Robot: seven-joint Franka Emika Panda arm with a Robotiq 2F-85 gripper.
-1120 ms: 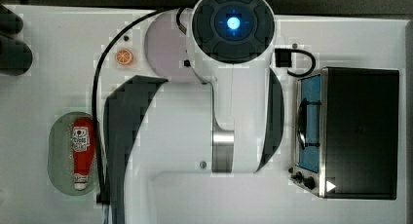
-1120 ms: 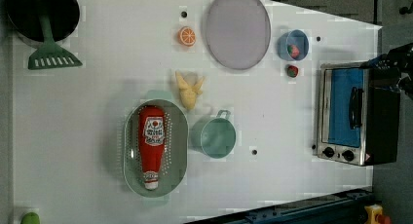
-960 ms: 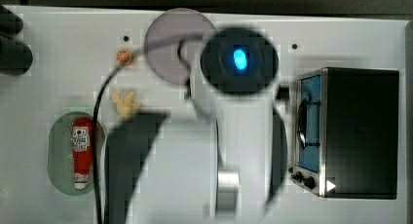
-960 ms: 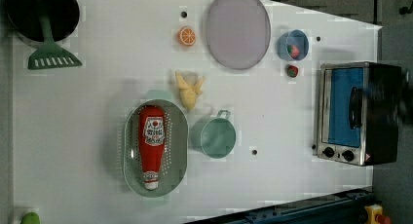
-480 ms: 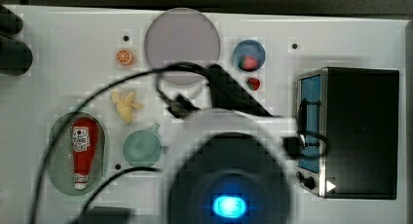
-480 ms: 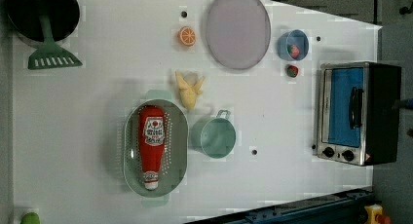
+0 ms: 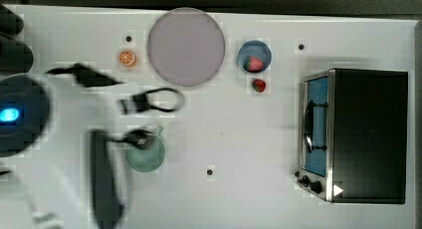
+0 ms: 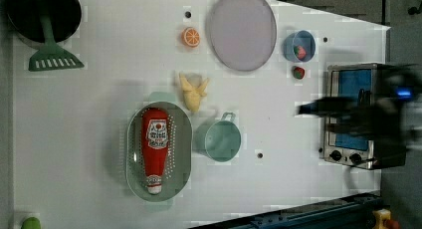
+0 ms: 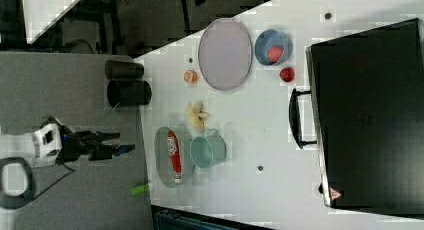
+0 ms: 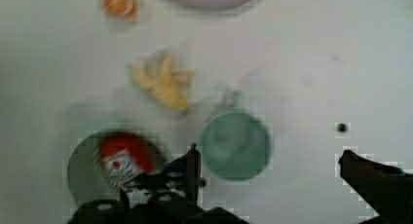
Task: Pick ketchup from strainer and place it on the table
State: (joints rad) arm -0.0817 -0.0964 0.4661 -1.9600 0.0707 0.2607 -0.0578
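Note:
The red ketchup (image 8: 155,148) with its white label lies lengthwise in the pale green strainer (image 8: 183,139) on the white table (image 8: 74,114). In the right view the ketchup (image 9: 172,155) rests in the strainer (image 9: 161,160), and my gripper (image 9: 125,141) hangs high above both. The wrist view has the ketchup (image 10: 122,160) in the strainer (image 10: 83,170) beside one finger (image 10: 191,160); the other finger (image 10: 360,170) is far off, so the gripper (image 10: 268,153) is open and holds nothing. My blurred arm (image 7: 104,179) covers the top view's left.
A green cup (image 8: 222,141) stands right beside the strainer, with a banana peel (image 8: 193,91) just past it. Farther off are a grey plate (image 8: 242,30), an orange slice (image 8: 190,37), a blue bowl (image 8: 299,46) and a loose strawberry (image 8: 298,72). A toaster oven (image 7: 358,134) fills one end.
The arm has swept fast through the top view, from the middle over to its left side. A blurred arm now crosses the oven in the left view. Ketchup and strainer have not moved.

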